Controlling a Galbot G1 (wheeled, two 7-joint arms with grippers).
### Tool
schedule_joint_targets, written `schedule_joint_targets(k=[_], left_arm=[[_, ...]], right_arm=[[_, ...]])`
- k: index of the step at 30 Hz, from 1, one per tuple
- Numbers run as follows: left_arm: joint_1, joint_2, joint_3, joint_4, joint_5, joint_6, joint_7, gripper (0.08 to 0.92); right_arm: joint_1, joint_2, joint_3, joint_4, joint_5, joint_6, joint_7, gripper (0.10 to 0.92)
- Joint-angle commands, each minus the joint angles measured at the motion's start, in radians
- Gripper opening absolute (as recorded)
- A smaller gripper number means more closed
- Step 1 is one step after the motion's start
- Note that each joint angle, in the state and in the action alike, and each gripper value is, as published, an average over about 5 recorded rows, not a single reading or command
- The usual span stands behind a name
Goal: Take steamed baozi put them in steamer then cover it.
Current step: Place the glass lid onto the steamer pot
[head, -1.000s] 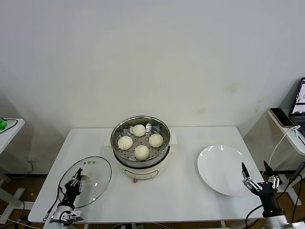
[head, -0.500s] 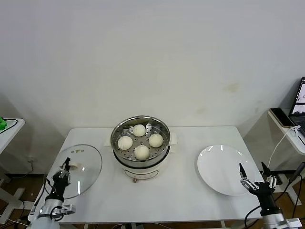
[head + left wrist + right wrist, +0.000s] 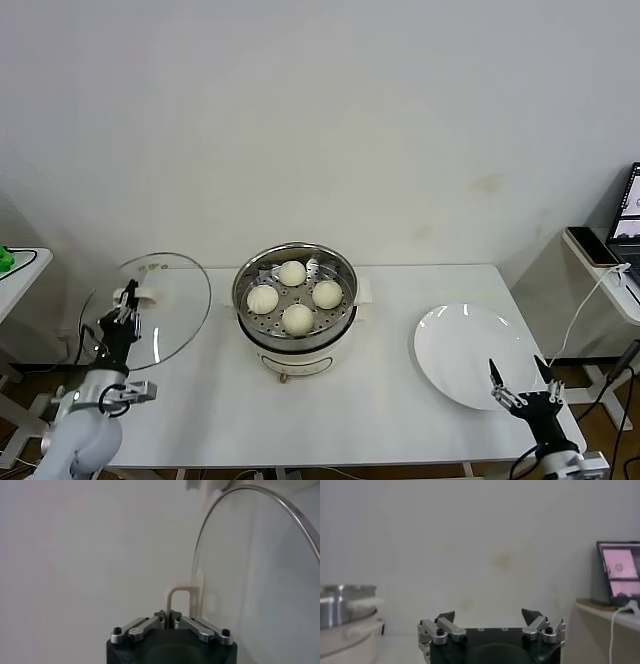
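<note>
Here, at the far left, the left gripper [image 3: 127, 303] pinched the cream handle [image 3: 181, 597] of the glass lid [image 3: 150, 310], its fingers pressed together on it. The lid was lifted off the white table [image 3: 390, 405] and held roughly level over the table's left end, apart from the pot.

To its right, near the middle of the table, stood the steamer [image 3: 296, 300], a shiny steel pot on a white cooker base, uncovered. All four steamed baozi [image 3: 297, 318] lay inside on its perforated floor: one far, one left, one right and one near, close together but not stacked.

Farther right, a flat white plate [image 3: 470, 355] rested on the table, well apart from the steamer. At the near right corner, just beside the plate's near edge, the right gripper [image 3: 519, 383] waited with its fingers spread wide and nothing between them. A laptop [image 3: 618, 573] sat on a side surface at the far right.
</note>
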Motion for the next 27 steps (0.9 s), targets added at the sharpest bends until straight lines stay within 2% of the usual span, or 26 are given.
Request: schedule_joint_targets(k=[1, 10, 18, 27], left_arm=[[-0.136, 0.061, 0.121, -0.119, -0.028, 0.151, 0.137, 0.134], [-0.311, 0.040, 0.323, -0.140, 0.048, 0.295, 0.253, 0.134], [-0.418, -0.058, 0.446, -0.133, 0.132, 0.413, 0.354, 0.134], [-0.429, -0.208, 0.509, -0.115, 0.261, 0.480, 0.438, 0.134]], right_arm=[[0.008, 0.018, -0.015, 0.002, -0.119, -0.058, 0.027, 0.823], [0.033, 0.069, -0.026, 0.004, -0.175, -0.053, 0.042, 0.823], [0.063, 0.107, -0.050, -0.015, -0.239, -0.052, 0.063, 0.823], [0.095, 0.110, -0.078, -0.044, -0.284, -0.052, 0.079, 0.823]])
